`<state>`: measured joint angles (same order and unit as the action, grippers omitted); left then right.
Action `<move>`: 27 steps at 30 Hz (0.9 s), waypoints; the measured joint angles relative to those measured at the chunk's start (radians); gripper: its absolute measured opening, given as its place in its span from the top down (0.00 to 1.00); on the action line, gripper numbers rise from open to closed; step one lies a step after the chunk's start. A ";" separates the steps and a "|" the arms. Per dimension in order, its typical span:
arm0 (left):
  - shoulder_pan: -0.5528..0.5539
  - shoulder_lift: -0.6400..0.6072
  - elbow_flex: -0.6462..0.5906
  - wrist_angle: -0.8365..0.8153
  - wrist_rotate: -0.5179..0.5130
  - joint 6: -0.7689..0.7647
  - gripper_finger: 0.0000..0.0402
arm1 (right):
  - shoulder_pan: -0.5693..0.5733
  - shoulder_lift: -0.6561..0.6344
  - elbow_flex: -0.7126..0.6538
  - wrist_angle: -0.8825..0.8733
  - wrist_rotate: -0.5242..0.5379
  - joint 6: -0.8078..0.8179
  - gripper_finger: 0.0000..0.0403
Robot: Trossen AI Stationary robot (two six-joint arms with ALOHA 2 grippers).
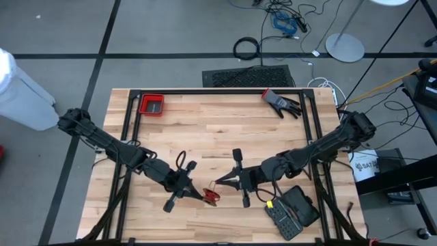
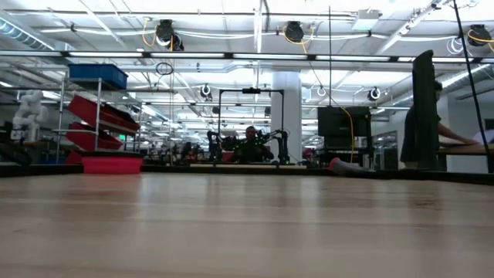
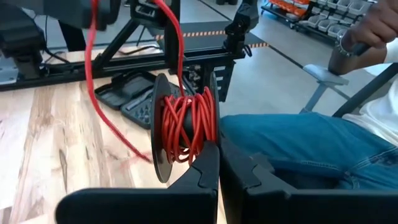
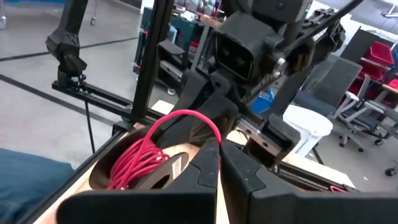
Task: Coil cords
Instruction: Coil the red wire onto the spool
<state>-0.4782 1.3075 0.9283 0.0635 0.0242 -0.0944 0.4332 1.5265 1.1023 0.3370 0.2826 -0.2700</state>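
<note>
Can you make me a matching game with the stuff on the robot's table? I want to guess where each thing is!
Things:
1. red tray
2. glove
3. black tool case
4. red cord on its spool

Places:
A. near edge of the table, right side, lying open
B. between the two grippers
C. far left corner of the table
D. far right part of the table

Pairs: 1-C, 2-D, 3-A, 4-B

The right end effector (image 4: pixel 219 163), closed, pinches a red cord (image 4: pixel 163 124) looping off a black spool (image 4: pixel 155 171).
</note>
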 joint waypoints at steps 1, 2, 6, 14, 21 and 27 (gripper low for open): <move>0.000 0.000 0.000 0.000 0.000 0.000 1.00 | 0.000 0.005 0.000 0.003 0.000 -0.003 1.00; 0.000 0.000 0.000 0.004 0.000 0.003 1.00 | -0.002 0.008 0.000 0.006 -0.001 -0.004 1.00; 0.000 0.000 0.000 0.009 0.000 0.008 1.00 | -0.005 0.008 0.000 0.018 0.000 -0.003 1.00; -0.012 0.047 0.001 0.113 0.027 0.172 1.00 | -0.016 0.010 0.000 0.034 -0.081 0.023 1.00; -0.014 0.107 0.001 0.202 0.053 0.248 1.00 | -0.021 0.010 0.000 0.048 -0.133 0.050 1.00; -0.014 0.114 0.001 0.249 0.054 0.286 1.00 | -0.027 0.010 0.000 0.037 -0.157 0.075 1.00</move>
<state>-0.4927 1.4212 0.9291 0.3124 0.0780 0.1918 0.4057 1.5368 1.1023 0.3737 0.1253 -0.1955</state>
